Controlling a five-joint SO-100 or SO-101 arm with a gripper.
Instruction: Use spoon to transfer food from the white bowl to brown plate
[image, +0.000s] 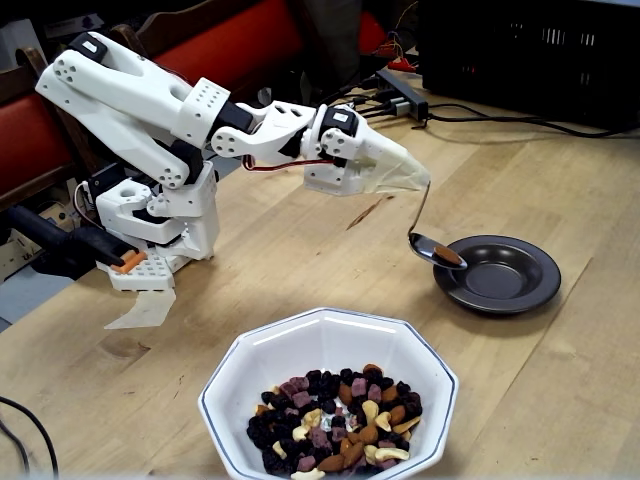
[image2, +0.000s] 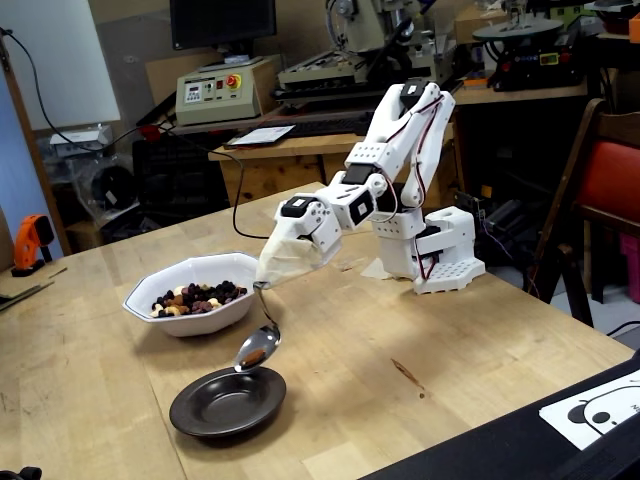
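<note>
Wrapped in white cloth, the claw (image: 415, 178) hid its jaws, so I could not tell their spread, though the shiny silver metal spoon (image: 436, 250) hung from its tip. Just below the claw, the spoon's bowl carried a brown almond (image: 447, 255) over the near rim of the small dark brown glossy plate (image: 520, 290). Tipped there, the nut might have skidded off the rim onto the wooden table (image: 560, 180); the remaining nuts and dried fruit (image: 335, 420) sat in the large white octagonal bowl (image: 240, 375), well apart from the claw.
</note>
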